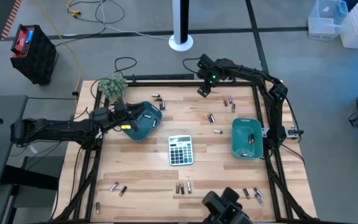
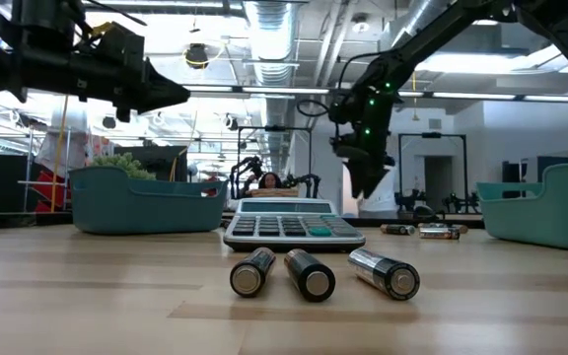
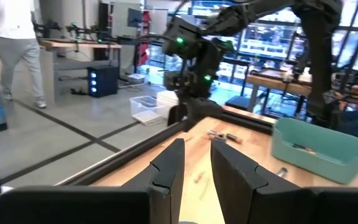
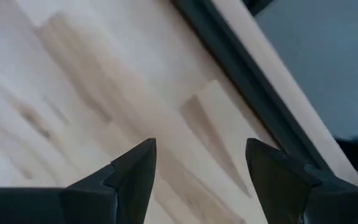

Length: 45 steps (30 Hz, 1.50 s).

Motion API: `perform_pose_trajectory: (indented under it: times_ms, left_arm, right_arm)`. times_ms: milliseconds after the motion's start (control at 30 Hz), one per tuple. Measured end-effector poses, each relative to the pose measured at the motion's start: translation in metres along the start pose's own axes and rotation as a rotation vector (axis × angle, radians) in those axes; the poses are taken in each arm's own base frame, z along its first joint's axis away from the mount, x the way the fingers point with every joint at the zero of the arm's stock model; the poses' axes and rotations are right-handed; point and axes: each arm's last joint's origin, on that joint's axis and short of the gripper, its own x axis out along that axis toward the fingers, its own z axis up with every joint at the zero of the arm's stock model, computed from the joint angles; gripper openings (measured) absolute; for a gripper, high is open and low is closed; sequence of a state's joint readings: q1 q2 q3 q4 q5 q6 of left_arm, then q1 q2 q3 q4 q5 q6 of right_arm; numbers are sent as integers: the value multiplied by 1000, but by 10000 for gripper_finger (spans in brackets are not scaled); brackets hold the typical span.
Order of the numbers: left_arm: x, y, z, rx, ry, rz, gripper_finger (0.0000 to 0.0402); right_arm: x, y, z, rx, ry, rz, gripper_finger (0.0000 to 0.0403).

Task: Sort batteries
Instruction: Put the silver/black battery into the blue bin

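Batteries lie scattered on the wooden table: several near the far edge [image 1: 229, 99], a few at mid-table [image 1: 211, 117], and several along the near edge [image 1: 179, 187], three of them close up in the low view [image 2: 309, 274]. Some batteries lie in the right teal tray [image 1: 247, 146]. My left gripper [image 1: 130, 119] [image 3: 196, 146] points level above the left teal tray [image 1: 146, 121], its fingers a narrow gap apart with nothing seen between them. My right gripper [image 1: 202, 91] [image 4: 201, 162] stands wide open, pointing steeply down over bare wood by the far edge.
A grey calculator [image 1: 180, 149] lies at mid-table. A small green plant [image 1: 112, 85] stands at the far left corner. A black frame rail [image 4: 241, 81] runs around the table. Beyond the table a person [image 3: 17, 50] walks across the room.
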State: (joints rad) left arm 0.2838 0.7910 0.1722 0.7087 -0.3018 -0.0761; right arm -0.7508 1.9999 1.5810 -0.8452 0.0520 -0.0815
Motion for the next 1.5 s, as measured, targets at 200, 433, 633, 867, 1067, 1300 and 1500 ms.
perform_pose_trajectory:
  times_ms: [200,433,633,867,1067,1300,1500]
  left_arm:
    - [2,9,1,5,-7,51,76]
    - [6,14,10,5,-41,22,76]
    - [11,14,12,16,-33,17,76]
    - [19,14,20,41,-43,29,76]
    - [22,12,30,72,-73,28,76]
    - [23,11,33,94,-73,9,76]
    - [23,11,33,106,-67,10,76]
  right_arm:
    - [2,-1,16,25,-187,14,265]
    - [-4,13,-2,10,-515,91,265]
    - [-24,-7,-56,226,-481,16,265]
    - [-34,-10,-93,378,-214,-135,265]
    - [-22,-11,-100,417,-116,-203,265]
    - [-2,-14,-107,486,-1,-239,264]
    - [12,-19,-108,507,46,-250,264]
